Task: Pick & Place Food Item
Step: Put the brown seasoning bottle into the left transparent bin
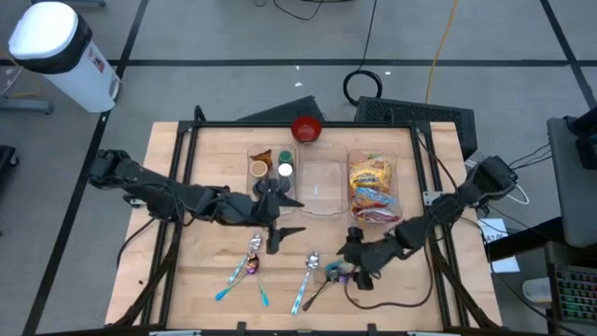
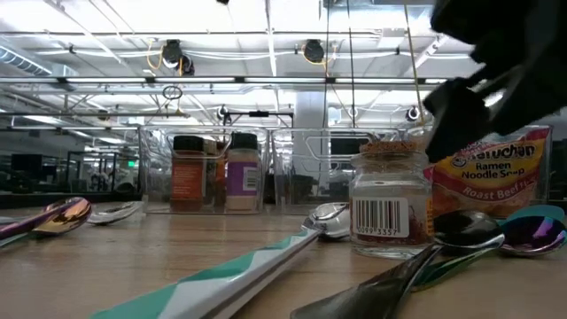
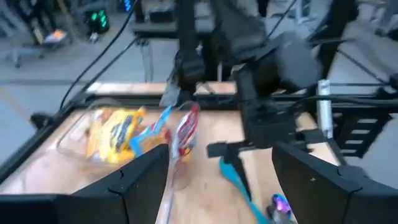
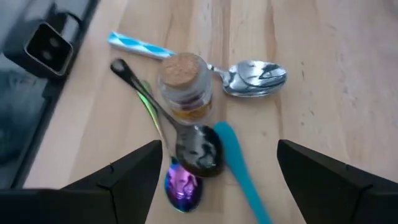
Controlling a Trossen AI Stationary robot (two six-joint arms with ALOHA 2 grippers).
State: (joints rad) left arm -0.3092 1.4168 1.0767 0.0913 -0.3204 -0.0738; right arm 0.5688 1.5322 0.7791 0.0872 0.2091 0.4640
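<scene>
Your right hand (image 4: 217, 171) hangs with its fingers spread and empty near the little cork-topped jar (image 4: 185, 87), which stands upright among the spoons (image 4: 252, 76) near the front edge of the tabletop (image 1: 201, 275). You're at the approach step: next you need to move further in and down so the fingers straddle the jar without nudging the spoons, then close. Your left hand (image 1: 276, 241), also parted and empty, waits mid-tabletop before the clear bins (image 1: 322, 187).

A robotics lab, by the look of it: a wooden worktop (image 1: 215, 159) on taped grey floor, cables (image 1: 366, 86) trailing, strip lights (image 2: 266, 18) and exposed ceiling trusses overhead.
</scene>
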